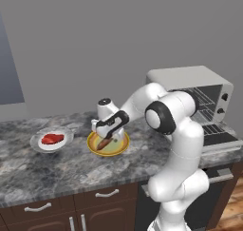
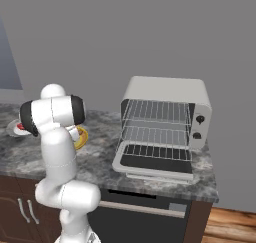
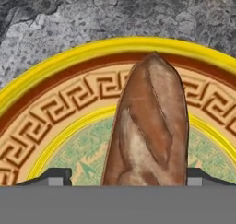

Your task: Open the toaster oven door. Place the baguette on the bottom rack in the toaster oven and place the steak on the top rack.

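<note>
The baguette lies on a yellow-rimmed green plate. My gripper is down over it, open, with one fingertip a little off its left side and the other right against its right side. From the left base view the gripper sits on the baguette. The steak rests on a white plate further left. The toaster oven stands at the right with its door folded down flat. Inside, the top rack and bottom rack are bare.
The grey stone counter runs from the plates to the oven. A wall rises close behind. My own arm hides most of the baguette's plate and part of the steak's plate in the right base view. Cabinet drawers sit below the counter edge.
</note>
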Motion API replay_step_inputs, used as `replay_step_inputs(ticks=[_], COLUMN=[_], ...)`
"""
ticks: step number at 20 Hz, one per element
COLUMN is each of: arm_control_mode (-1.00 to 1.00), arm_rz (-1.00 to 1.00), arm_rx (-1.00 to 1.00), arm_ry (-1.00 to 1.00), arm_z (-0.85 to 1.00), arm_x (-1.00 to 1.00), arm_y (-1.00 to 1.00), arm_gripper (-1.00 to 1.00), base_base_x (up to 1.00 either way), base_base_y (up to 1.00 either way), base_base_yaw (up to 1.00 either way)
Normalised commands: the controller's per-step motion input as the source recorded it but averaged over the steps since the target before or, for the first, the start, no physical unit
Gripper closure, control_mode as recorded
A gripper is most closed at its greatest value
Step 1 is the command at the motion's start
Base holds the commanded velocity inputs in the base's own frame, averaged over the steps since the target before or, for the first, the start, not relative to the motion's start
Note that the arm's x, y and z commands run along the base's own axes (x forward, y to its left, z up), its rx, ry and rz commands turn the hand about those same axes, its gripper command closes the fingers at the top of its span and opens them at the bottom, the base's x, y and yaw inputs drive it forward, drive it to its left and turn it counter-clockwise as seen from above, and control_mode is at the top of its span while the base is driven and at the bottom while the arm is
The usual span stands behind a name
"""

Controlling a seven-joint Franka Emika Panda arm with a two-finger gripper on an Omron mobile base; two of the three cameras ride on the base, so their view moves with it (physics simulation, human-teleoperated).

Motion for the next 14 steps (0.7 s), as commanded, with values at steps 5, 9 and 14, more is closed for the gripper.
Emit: replay_step_inputs(ticks=[5, 9, 14], arm_control_mode=[-1.00, -1.00, -1.00], arm_rz=[-0.06, -0.10, -0.06], arm_rx=[0.09, 0.07, 0.03], arm_ry=[-0.04, -0.08, -0.01], arm_z=[-0.05, 0.23, 0.64], arm_x=[0.00, 0.00, 0.00], arm_y=[-0.14, -0.19, -0.17], arm_gripper=[1.00, 1.00, 1.00], base_base_x=[0.00, 0.00, 0.00], base_base_y=[0.00, 0.00, 0.00], base_base_yaw=[0.00, 0.00, 0.00])
